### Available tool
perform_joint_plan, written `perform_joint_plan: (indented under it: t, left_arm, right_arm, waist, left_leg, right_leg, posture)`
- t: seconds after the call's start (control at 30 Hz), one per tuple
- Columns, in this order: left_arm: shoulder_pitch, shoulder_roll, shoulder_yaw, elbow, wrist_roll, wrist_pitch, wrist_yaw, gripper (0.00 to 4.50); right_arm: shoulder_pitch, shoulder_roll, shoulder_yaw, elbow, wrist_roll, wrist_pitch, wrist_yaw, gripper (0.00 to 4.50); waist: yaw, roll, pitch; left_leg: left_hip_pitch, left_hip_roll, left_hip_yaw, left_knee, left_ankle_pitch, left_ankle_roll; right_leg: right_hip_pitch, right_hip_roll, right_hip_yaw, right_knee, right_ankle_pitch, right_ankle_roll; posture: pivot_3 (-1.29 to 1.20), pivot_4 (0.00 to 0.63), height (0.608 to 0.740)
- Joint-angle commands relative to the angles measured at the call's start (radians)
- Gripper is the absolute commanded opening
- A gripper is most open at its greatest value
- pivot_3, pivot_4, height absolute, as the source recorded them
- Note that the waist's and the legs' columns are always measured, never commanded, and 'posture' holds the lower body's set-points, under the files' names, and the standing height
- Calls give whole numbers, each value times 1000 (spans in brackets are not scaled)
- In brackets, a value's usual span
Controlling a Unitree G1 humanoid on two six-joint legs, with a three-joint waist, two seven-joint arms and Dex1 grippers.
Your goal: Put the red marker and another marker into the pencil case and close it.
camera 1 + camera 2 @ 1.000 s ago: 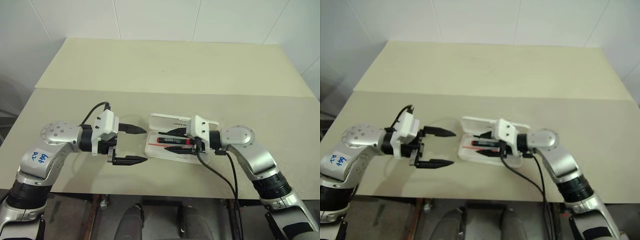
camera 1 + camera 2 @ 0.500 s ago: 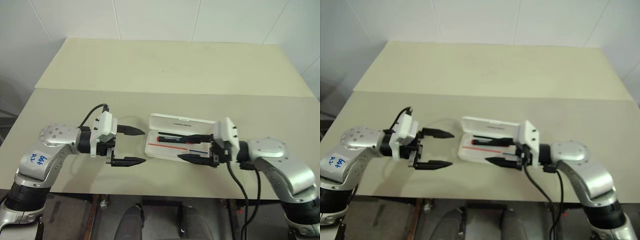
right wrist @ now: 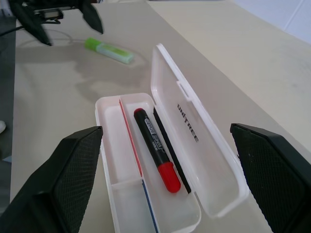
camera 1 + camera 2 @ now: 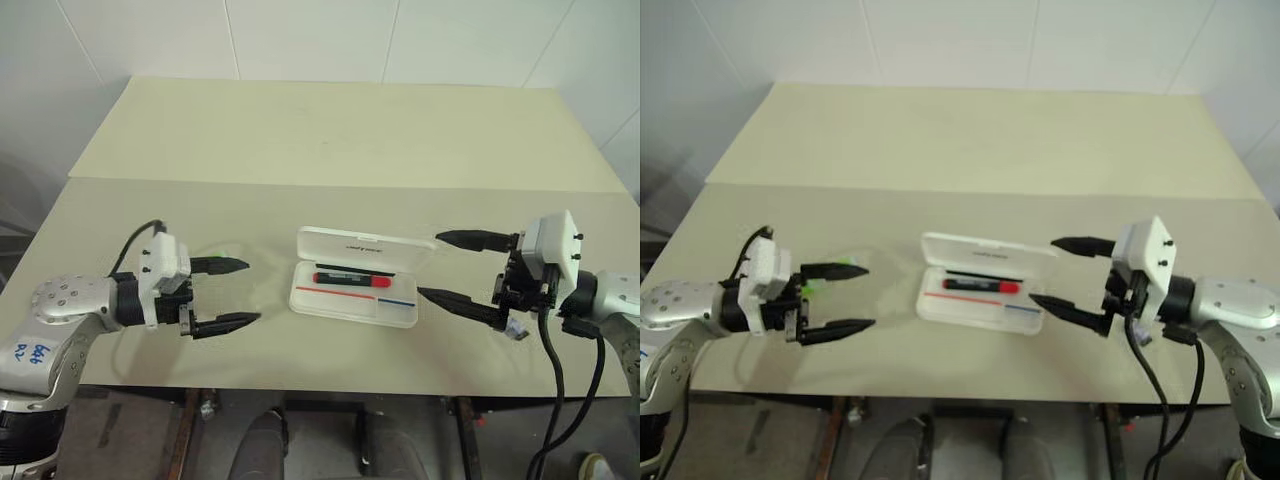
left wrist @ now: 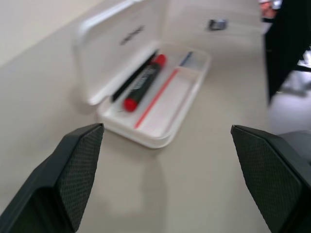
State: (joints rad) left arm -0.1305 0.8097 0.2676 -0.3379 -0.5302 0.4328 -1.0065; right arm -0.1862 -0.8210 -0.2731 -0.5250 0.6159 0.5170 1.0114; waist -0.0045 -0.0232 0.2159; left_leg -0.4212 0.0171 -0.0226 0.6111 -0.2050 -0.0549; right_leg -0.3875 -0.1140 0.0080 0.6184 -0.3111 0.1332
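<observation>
The white pencil case (image 4: 399, 313) lies open on the table in front of me, its lid (image 3: 194, 131) tipped back. The red marker (image 4: 352, 279), black with a red cap end, lies inside the case (image 3: 112, 145) along its length. The light-green marker (image 3: 109, 50) lies on the table to the left of the case, close by my left gripper's far finger. My left gripper (image 4: 250, 291) hovers open left of the case, holding nothing. To the right of the case my right gripper (image 4: 431, 265) is wide open and empty.
The beige table (image 4: 330, 150) stretches far back to a white tiled wall, with a seam (image 4: 300, 183) across it. Its front edge (image 4: 330, 385) runs just below the case and both grippers. A black cable (image 4: 555, 400) hangs from my right wrist.
My right gripper has left the red marker in the case, drawn back to the right and opened wide. My left gripper has moved left, away from the case.
</observation>
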Motion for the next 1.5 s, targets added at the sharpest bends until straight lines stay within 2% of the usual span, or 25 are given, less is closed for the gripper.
perform_joint_plan:
  t: [0.03, 0.27, 0.3, 0.53, 0.93, 1.03, 1.3, 1.5]
  left_arm:
    - [74, -11, 112, 0, 61, -48, 103, 4500]
    - [220, -5, 220, 69, 138, -131, 155, 4500]
    - [228, -4, 227, 92, 144, -149, 153, 4500]
    - [214, 16, 223, 251, 184, -269, 119, 4500]
    - [17, 5, 65, 499, 189, -321, 13, 4500]
    - [-22, 1, 26, 551, 202, -323, 3, 4500]
    - [-97, -11, -35, 674, 255, -360, 26, 4500]
    - [-126, -12, -92, 746, 298, -320, 45, 4500]
  right_arm:
    - [-20, 10, 24, 2, -8, -42, -9, 4451]
    - [-49, 31, 90, 26, -33, -87, -9, 4451]
    - [-54, 33, 97, 30, -36, -92, -7, 4451]
    - [-68, 38, 132, 43, -50, -117, -8, 4451]
    - [-80, 47, 140, 12, -45, -105, -49, 4451]
    - [-74, 46, 136, 1, -42, -101, -60, 4451]
    - [-53, 40, 112, -29, -30, -87, -93, 4451]
    - [-50, 39, 107, -42, -24, -81, -116, 4451]
  waist:
    - [0, 0, 0]
    - [3, -1, 0]
    - [3, -1, 0]
    - [2, -2, -1]
    - [3, -2, -1]
    - [0, -2, -1]
    - [2, -2, -1]
    - [3, -1, -2]
  left_leg:
    - [0, 0, 0, 0, 0, 0]
    - [-1, 1, 3, -1, 0, 0]
    - [-1, 1, 3, -1, 0, 0]
    - [-1, 2, 5, -1, 0, 1]
    - [-1, 3, 6, -2, 0, 0]
    - [-1, 3, 6, -2, 0, 0]
    - [-1, 4, 6, -1, 0, 0]
    - [0, 4, 6, -1, 0, 1]
  right_leg:
    - [0, 0, 0, 0, 0, -1]
    - [-3, 0, 2, 0, 0, -1]
    - [-3, 0, 3, 0, -4, -10]
    - [-3, 0, 3, -1, -4, -12]
    - [-4, 1, 3, 0, -3, -11]
    - [-4, 1, 3, 0, 3, -1]
    - [-5, 2, 3, 1, 4, 1]
    - [-4, 2, 3, 2, 4, -2]
  posture:
    - [0, 150, 740]
    - [0, 150, 740]
    - [0, 150, 740]
    - [0, 150, 740]
    - [0, 150, 740]
    - [0, 150, 740]
    - [0, 150, 740]
    - [0, 150, 740]
